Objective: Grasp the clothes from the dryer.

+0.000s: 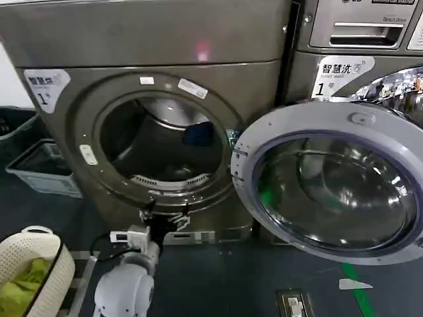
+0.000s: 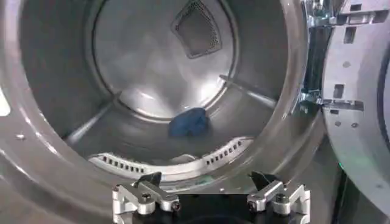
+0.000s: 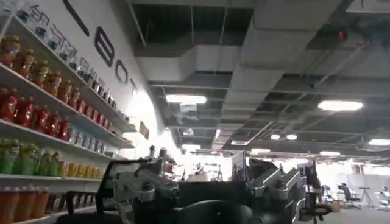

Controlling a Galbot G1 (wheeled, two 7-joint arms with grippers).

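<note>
Nearest to my head camera is my own left arm, its white rounded joint low in the view, reaching up toward the dryer. At its end my left pincer hangs just below the lower rim of the round porthole, with its two fingers spread apart and holding nothing. From the left wrist, that same left pincer looks straight into the steel drum, fingertips wide on either side.

Inside the drum, toward its back, lies a small blue piece of clothing, resting on the drum floor beyond the perforated lint grille at the front lip. From my head I see the same blue cloth deep inside, right of centre.

The round glass door is swung fully open to the right, in front of the neighbouring LG machine.

At the lower left corner of the floor stands a white laundry basket with yellow-green fabric inside.

My right pincer points up at a ceiling, released, fingers apart, beside shelves of bottled drinks.
</note>
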